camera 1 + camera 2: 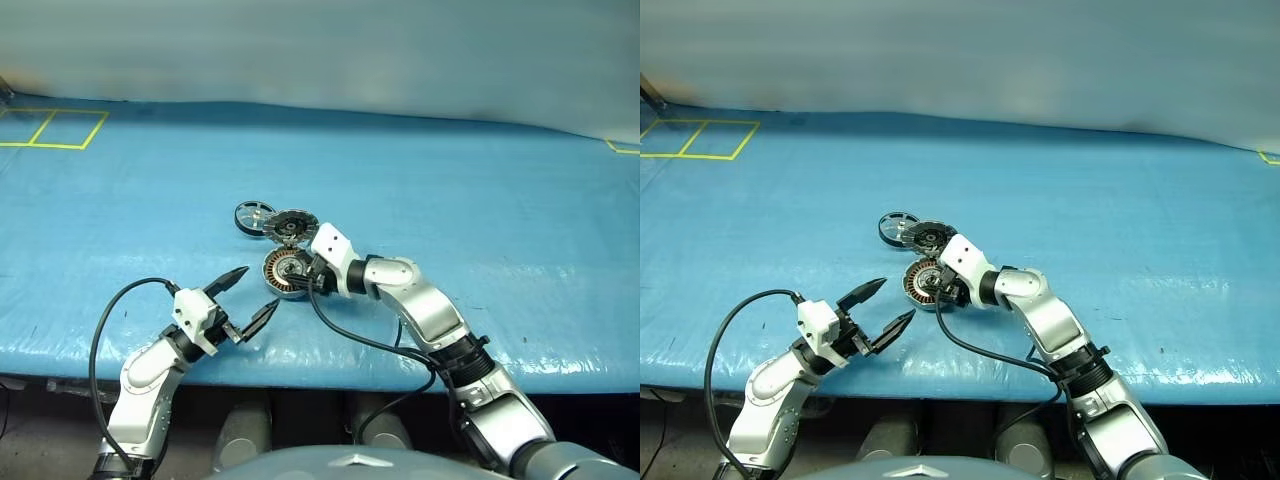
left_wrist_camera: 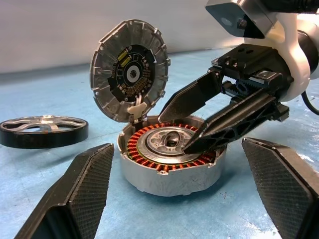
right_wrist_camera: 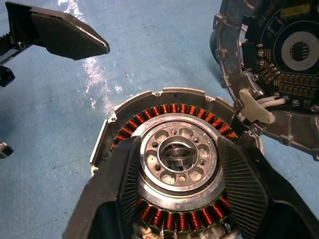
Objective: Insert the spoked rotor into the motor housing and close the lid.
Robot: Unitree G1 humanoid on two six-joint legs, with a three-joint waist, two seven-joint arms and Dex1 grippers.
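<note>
The motor housing [image 1: 284, 272], a silver puck with copper windings, sits on the blue table with its lid [image 1: 291, 227] hinged open and standing upright behind it. The lid's dark segmented face [image 2: 130, 75] is turned toward my left gripper. The spoked rotor [image 1: 255, 215], a flat black ring with silver spokes, lies on the table just behind and left of the lid. My right gripper [image 2: 175, 132] reaches down over the housing, open, its fingers [image 3: 246, 179] straddling the silver centre [image 3: 178, 155] and holding nothing. Just short of the housing, my left gripper [image 1: 259, 289] is level and wide open.
Yellow tape squares [image 1: 55, 128] mark the far left of the blue table cover, and a yellow corner [image 1: 622, 148] marks the far right. The table's front edge [image 1: 330, 372] runs just below both arms. Black cables [image 1: 350, 335] hang from each wrist.
</note>
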